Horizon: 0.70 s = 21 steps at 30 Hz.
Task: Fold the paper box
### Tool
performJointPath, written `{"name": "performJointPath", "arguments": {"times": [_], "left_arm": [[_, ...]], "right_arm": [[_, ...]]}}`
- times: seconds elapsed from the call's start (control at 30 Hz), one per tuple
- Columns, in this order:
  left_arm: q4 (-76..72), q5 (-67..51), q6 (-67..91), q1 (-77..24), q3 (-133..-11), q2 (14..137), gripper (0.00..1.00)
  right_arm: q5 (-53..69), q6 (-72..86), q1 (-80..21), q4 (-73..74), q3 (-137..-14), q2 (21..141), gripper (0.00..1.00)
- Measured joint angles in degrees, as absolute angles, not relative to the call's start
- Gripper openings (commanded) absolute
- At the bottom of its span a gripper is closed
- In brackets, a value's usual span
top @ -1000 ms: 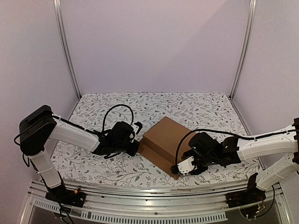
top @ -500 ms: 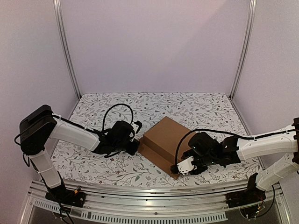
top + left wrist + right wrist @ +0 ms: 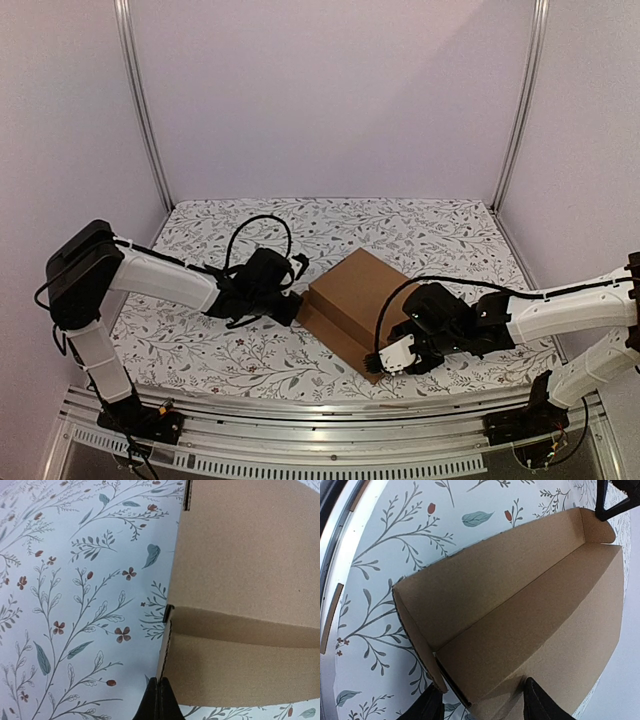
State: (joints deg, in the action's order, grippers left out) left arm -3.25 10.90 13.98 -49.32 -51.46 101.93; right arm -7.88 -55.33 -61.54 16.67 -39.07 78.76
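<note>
Left arm has shifted since a second ago: wrist a touch higher and farther back, its cable (image 3: 262, 224) loop standing taller. Box's left and back part shifted slightly back and to the right; right arm unchanged.

Box (image 3: 358, 288): brown cardboard, mid tabletop (image 3: 430, 235), turned cornerwise, lying between the two hands. From above, the top panel sits over a lower front wall, leaving a step along the near-left side. Right wrist view looks into that side: long inner wall, inner floor, a short rounded flap folded in at the far end.

Left hand (image 3: 291, 306): at the box's left corner, low to the tabletop. In its wrist view the two dark fingers are pressed nearly together, only a thin seam between them, and the box's perforated corner edge runs straight down into that seam. Looks pinched on the cardboard edge.

Right hand (image 3: 386, 358): at the box's near corner. Fingers (image 3: 540, 703) spread wide, one outside the short end wall, the other over by the long panel, the corner sitting between them. Whether the pads press the cardboard, I cannot tell.
</note>
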Motion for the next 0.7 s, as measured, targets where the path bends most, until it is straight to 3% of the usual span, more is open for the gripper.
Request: {"name": "performJointPath", "arguments": {"times": [0.7], "left_arm": [[1.39, 8.16, 12.01, -47.7, -57.67, 105.69, 0.0]], "right_arm": [[-6.72, -55.55, -61.54, 17.15, -39.53, 78.98, 0.52]]}}
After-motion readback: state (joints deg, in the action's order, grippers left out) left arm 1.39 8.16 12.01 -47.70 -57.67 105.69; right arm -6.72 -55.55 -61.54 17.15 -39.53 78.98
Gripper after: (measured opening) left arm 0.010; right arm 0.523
